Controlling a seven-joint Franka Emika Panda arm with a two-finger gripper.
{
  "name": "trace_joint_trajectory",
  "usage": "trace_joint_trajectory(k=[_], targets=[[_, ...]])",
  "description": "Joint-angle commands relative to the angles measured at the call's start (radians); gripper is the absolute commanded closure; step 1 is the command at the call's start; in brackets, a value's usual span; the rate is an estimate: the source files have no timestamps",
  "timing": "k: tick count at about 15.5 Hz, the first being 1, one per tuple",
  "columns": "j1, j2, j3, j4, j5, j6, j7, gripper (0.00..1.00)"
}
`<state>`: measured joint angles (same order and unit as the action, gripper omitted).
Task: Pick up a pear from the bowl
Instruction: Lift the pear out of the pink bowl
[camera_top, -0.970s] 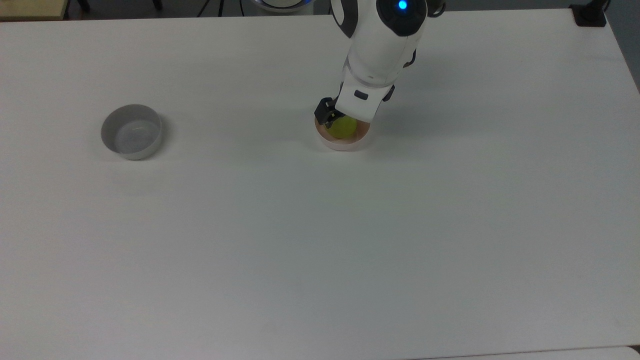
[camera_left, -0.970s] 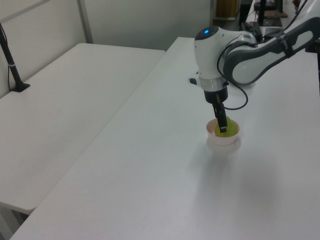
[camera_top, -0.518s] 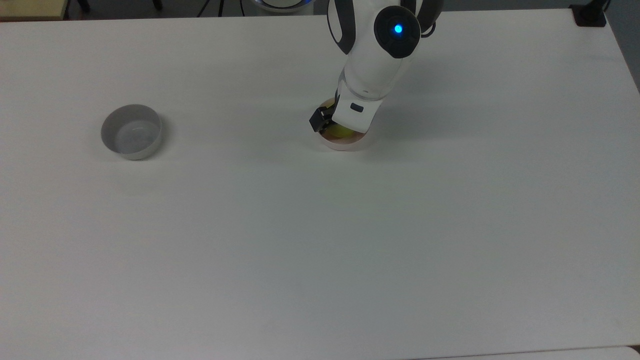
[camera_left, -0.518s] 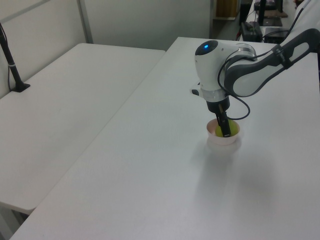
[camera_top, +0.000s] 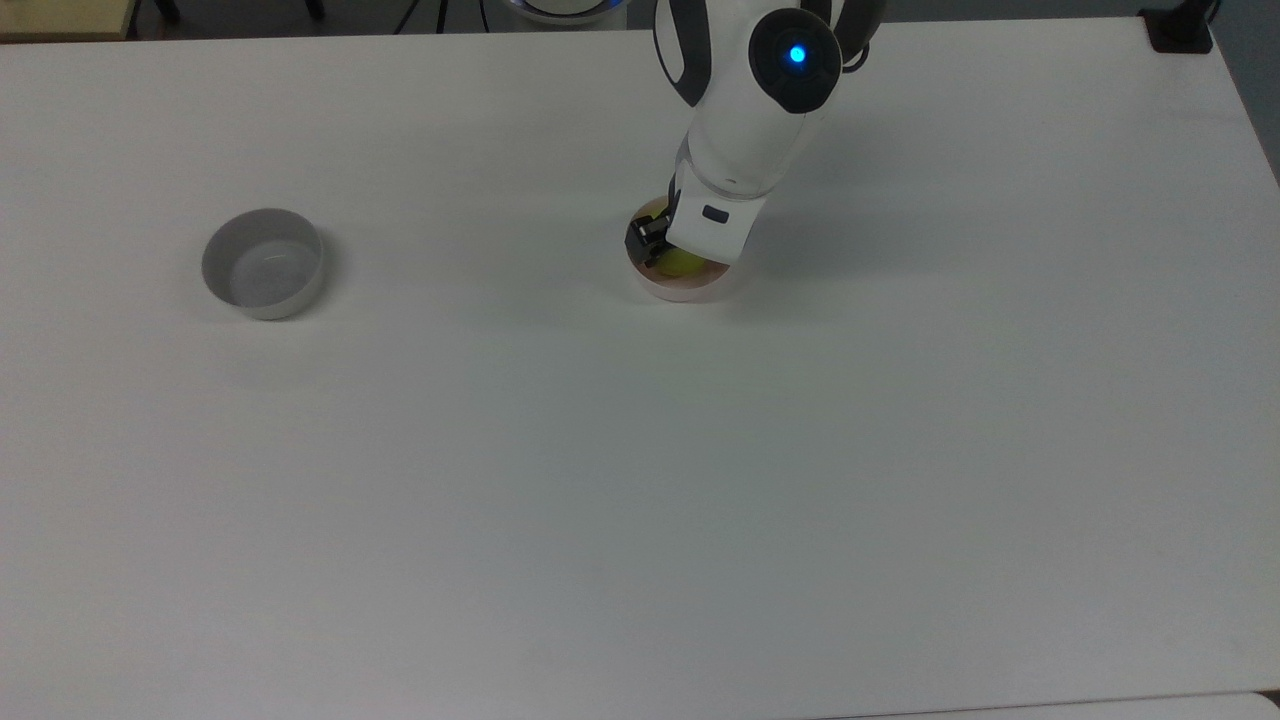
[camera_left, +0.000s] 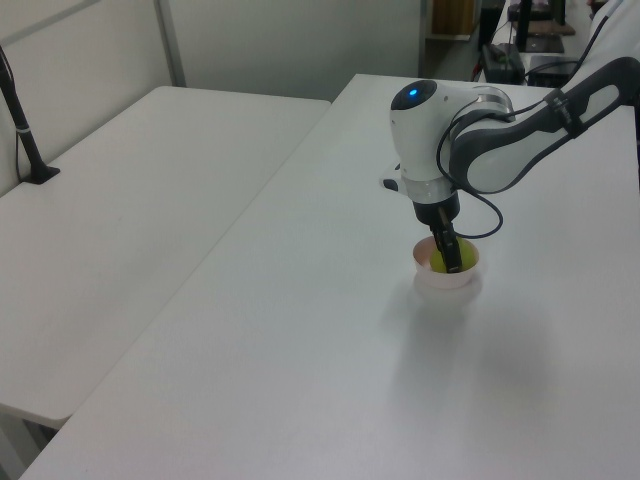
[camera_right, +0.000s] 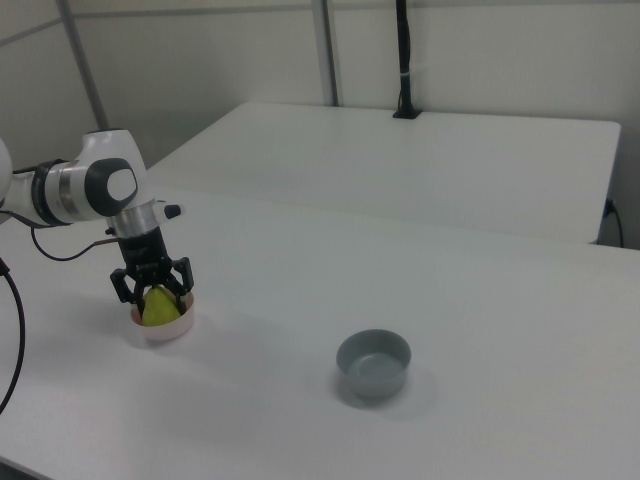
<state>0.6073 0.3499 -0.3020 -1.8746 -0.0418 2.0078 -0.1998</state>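
In the right view the grey-white bowl stands nearest on the white bench, well apart from the rest. Farther back sits the pink bowl with the yellow-green pear inside it, narrow end up. The end effector reaches down into this bowl, one dark finger on each side of the pear; its fingers now stand close against the fruit, clenched on it, and the pear still rests in the bowl.

In the top view the pear shows below the white wrist, the pink bowl around it, and the end effector has its visible finger drawn inward to the fruit since half a second ago, when it stood out at the bowl's rim. The arm's pose matches that earlier moment. The grey-white bowl has not moved.
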Motion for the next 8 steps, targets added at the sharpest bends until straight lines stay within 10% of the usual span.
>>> trace_joint_trajectory(k=[1,8], targets=[[0.012,-0.064,-0.020,-0.032,-0.007,0.000,-0.024,0.54],[-0.001,-0.203,-0.035,0.112,0.010,-0.222,-0.049,0.54]])
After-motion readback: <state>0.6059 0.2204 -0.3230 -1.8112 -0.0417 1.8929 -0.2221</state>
